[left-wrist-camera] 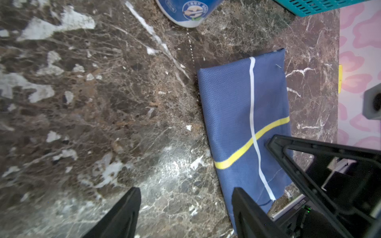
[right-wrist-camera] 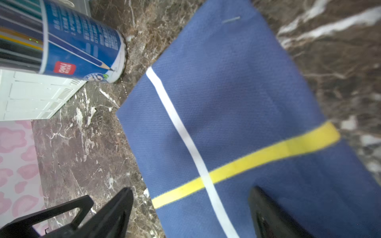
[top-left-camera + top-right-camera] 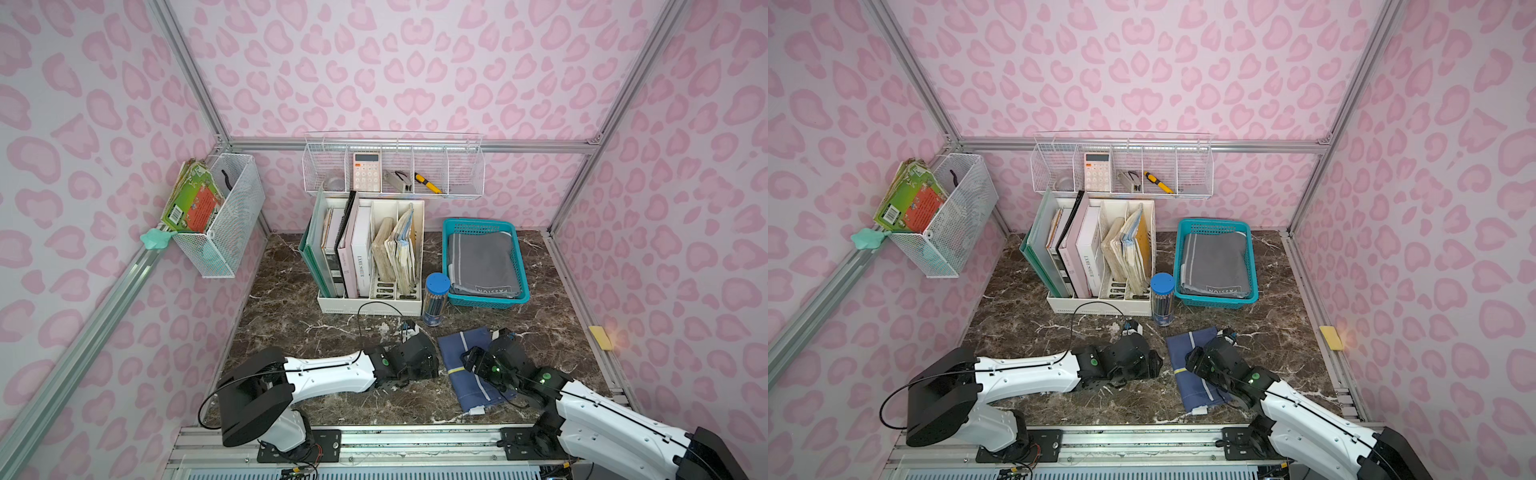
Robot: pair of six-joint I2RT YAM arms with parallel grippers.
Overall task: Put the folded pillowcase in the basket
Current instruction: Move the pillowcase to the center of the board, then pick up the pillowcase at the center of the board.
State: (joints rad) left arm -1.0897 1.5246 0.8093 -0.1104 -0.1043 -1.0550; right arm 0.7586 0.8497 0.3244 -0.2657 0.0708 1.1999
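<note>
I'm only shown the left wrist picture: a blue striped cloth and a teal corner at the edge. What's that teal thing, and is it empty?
Observer: It's a shallow teal basket, and a folded grey cloth already lies in it.
Operator: Is anything gripping the blue cloth?
Observer: Not that I can see. The right arm has its jaws open over the pillowcase, one above the cloth and one above the bare table beside its edge.
Operator: And the blue tub?
Observer: It's a clear tube of pencils with a blue cap, standing upright next to a white file organiser.
</note>
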